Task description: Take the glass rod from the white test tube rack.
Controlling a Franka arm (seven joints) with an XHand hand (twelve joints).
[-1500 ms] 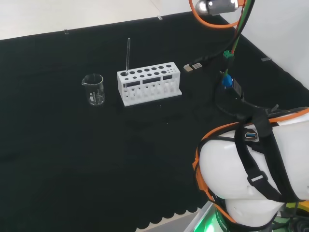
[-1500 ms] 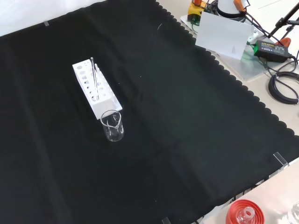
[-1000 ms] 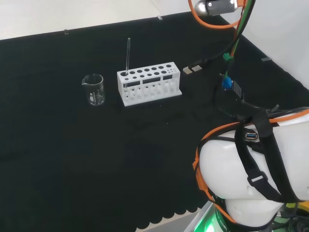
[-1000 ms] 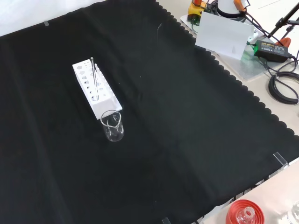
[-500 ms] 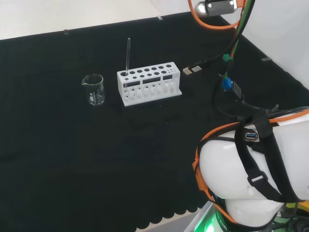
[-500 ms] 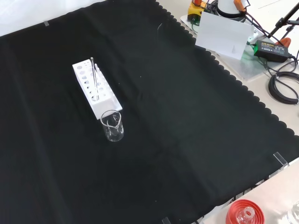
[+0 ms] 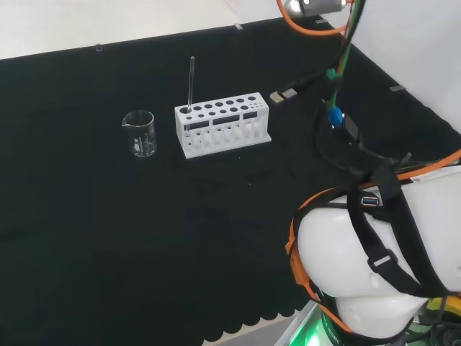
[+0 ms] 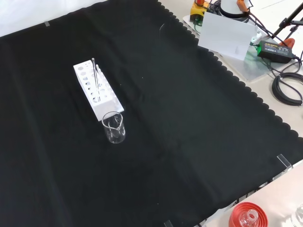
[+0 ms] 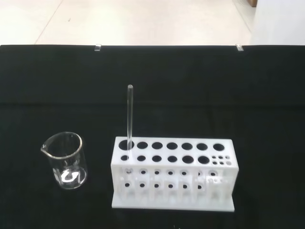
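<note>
rod: thin clear glass rod (image 9: 129,114), upright in white plastic test tube rack (image 9: 173,172), centre frame
handling: looks light, stiff, slippery, fragile; pinch bare upper shaft
hand: not holding the rod; otherwise cannot tell

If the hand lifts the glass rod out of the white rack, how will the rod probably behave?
The glass rod is thin, straight and clear, so it is probably stiff but fragile, and could snap if bent sideways. Its smooth round surface looks slippery. It stands upright in an end hole of the white rack, beside the beaker, so a straight upward pull seems safest. Laid on the cloth, it may roll.
</note>
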